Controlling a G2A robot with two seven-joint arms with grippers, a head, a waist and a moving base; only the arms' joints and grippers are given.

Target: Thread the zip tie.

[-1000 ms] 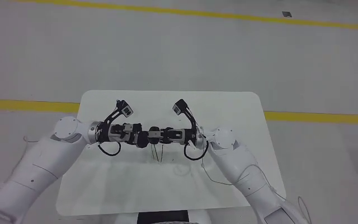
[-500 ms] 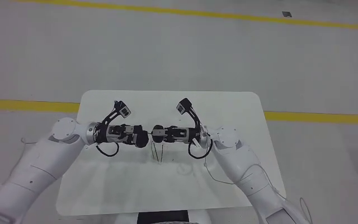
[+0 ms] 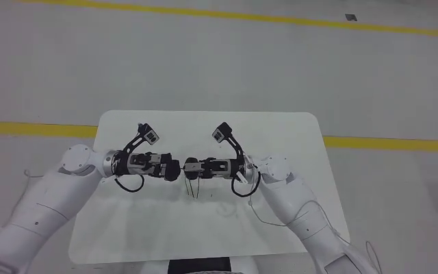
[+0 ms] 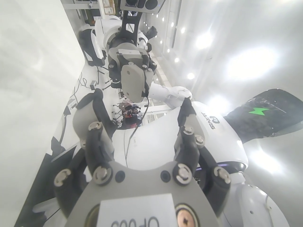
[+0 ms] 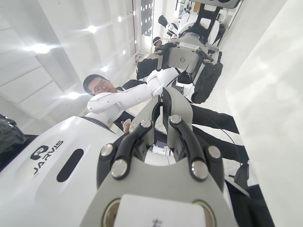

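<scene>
Grippers parted slightly above white table (image 3: 274,137); left gripper (image 3: 177,169) spread, right gripper (image 5: 161,98) pinching zip tie (image 4: 142,117).

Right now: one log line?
left gripper: open | right gripper: shut on zip tie | pose: tips facing, close, above table | zip tie: sticking out toward left gripper

The desk (image 3: 287,137) is white, on a grey floor (image 3: 205,68) with 2 yellow stripes (image 3: 369,142). The left end effector (image 3: 175,169) and right end effector (image 3: 189,167) are grey with black fingers. The zip tie (image 4: 146,106) is black.
</scene>
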